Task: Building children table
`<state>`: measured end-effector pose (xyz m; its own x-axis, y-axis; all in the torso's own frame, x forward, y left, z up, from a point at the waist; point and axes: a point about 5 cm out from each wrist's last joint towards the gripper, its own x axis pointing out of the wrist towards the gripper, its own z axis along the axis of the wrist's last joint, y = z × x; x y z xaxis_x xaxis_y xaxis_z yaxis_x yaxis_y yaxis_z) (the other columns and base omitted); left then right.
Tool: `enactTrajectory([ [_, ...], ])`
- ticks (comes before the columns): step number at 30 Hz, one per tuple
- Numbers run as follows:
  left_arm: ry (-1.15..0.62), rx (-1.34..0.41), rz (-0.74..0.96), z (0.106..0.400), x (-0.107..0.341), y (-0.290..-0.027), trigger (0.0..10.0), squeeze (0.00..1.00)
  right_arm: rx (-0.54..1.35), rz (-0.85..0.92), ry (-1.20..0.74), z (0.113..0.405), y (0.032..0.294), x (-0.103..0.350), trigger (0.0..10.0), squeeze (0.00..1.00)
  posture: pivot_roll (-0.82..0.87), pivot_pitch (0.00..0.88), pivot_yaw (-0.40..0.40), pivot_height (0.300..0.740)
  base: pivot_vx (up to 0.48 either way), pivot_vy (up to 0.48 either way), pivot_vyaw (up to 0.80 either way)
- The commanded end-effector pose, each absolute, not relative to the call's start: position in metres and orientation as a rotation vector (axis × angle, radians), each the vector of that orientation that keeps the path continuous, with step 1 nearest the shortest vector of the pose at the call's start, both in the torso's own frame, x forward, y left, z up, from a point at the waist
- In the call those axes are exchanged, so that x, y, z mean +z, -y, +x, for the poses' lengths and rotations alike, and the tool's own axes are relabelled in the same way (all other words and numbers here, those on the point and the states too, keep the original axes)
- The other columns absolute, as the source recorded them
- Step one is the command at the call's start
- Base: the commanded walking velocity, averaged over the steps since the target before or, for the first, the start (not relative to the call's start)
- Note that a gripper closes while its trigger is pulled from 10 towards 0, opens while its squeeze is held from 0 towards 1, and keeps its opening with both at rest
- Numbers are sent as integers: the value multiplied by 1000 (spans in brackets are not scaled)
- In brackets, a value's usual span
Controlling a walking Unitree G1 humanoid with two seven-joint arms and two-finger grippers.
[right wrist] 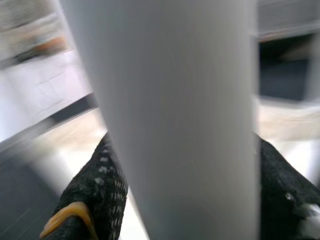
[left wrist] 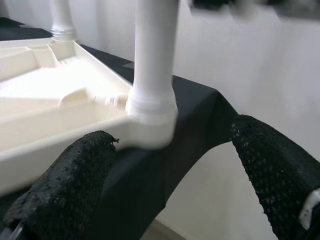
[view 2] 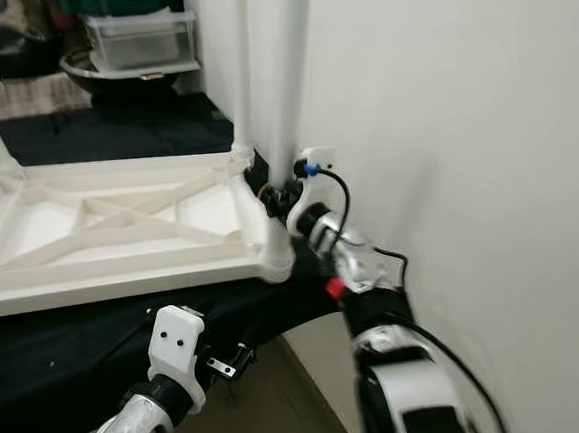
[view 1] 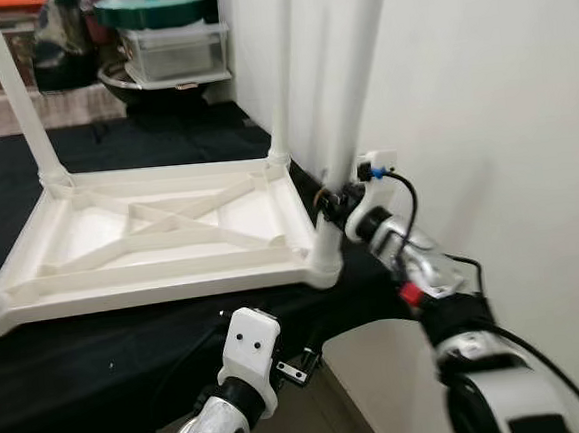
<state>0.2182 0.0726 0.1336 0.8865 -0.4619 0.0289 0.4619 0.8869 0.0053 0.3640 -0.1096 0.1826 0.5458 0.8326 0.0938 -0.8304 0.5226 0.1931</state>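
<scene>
Lying upside down on the black-draped worktop (view 1: 101, 372), the white children's table (view 1: 161, 237) has its legs pointing up — the right gripper (view 1: 337, 205) has its jaws clamped on the near-right leg (view 1: 353, 101), probably to seat it in its corner socket. That corner sits at the worktop's edge, close to the wall (view 1: 502, 109), leaving little room. The left gripper (left wrist: 170, 180) waits below, jaws apart.

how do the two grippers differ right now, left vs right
The right gripper is closed around the white table leg at the near right corner; the left gripper is open and holds nothing. The right gripper is raised beside the upturned tabletop; the left gripper sits lower, by the black-covered edge. Both have black fingers.
</scene>
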Motion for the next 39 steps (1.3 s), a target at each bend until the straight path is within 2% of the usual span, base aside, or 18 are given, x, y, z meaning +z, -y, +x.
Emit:
enactTrajectory([
  [1, 19, -488, 9, 217, 131, -71, 10000, 0, 1164, 231, -47, 355, 95, 180, 10000, 0, 92, 2, -104, 740, 0, 0, 0],
  [3, 19, -487, 9, 217, 131, -71, 10000, 0, 1289, 161, -55, 352, 90, 182, 10000, 0, 91, 6, -108, 740, 0, 0, 0],
  [8, 19, -485, 10, 217, 131, -71, 10000, 0, 1363, 109, -58, 352, 82, 184, 10000, 0, 93, 10, -110, 740, 0, 0, 0],
  [9, 19, -484, 9, 217, 131, -71, 10000, 0, 1329, 83, -46, 358, 72, 185, 5451, 0, 96, 13, -111, 740, 0, 0, 0],
  [10, 20, -483, 9, 217, 131, -70, 10000, 0, 1288, 65, -29, 363, 62, 188, 0, 0, 99, 15, -114, 740, 0, 0, 0],
  [12, 20, -481, 10, 217, 132, -70, 10000, 0, 1187, 47, -4, 371, 52, 193, 0, 0, 103, 16, -116, 740, 0, 0, 0],
  [17, 21, -477, 8, 217, 132, -70, 10000, 0, 989, 38, 12, 382, 54, 199, 0, 0, 103, 19, -117, 740, 0, 0, 0],
  [18, 21, -477, 7, 217, 132, -70, 10000, 0, 777, 37, -5, 393, 63, 200, 0, 0, 93, 21, -115, 740, 0, 0, 0],
  [19, 21, -477, 7, 217, 132, -70, 10000, 0, 777, 37, -5, 393, 63, 200, 0, 0, 93, 21, -115, 740, 0, 0, 0],
  [21, 20, -479, 5, 217, 132, -70, 10000, 0, 370, 81, -59, 405, 91, 195, 0, 0, 86, 24, -111, 740, 0, 0, 0],
  [24, 19, -481, 5, 218, 132, -70, 10000, 0, 221, 103, -90, 407, 104, 191, 0, 0, 86, 24, -111, 740, 0, 0, 0],
  [25, 20, -485, 7, 218, 132, -70, 10000, 0, 4, 124, -121, 405, 122, 183, 0, 0, 85, 23, -111, 740, 0, 0, 0],
  [31, 20, -487, 10, 219, 132, -70, 10000, 0, -165, 183, -93, 400, 124, 179, 0, 0, 88, 23, -105, 740, 0, 0, 0],
  [32, 20, -487, 11, 219, 132, -70, 10000, 0, -91, 225, -57, 399, 111, 183, 10000, 0, 87, 22, -104, 740, 0, 0, 0],
  [35, 19, -487, 11, 219, 132, -70, 10000, 0, 63, 262, 31, 397, 88, 193, 10000, 0, 87, 22, -105, 740, 0, 0, 0],
  [36, 19, -487, 11, 219, 131, -70, 10000, 0, 133, 290, 61, 396, 79, 197, 10000, 1000, 86, 22, -105, 740, 0, 0, 0],
  [38, 19, -487, 11, 219, 131, -70, 10000, 0, 162, 279, 88, 395, 77, 201, 10000, 1000, 86, 22, -106, 740, 0, 0, 0],
  [39, 19, -486, 11, 219, 131, -70, 10000, 0, 238, 309, 104, 394, 71, 204, 10000, 733, 86, 23, -107, 740, 0, 0, 0],
])
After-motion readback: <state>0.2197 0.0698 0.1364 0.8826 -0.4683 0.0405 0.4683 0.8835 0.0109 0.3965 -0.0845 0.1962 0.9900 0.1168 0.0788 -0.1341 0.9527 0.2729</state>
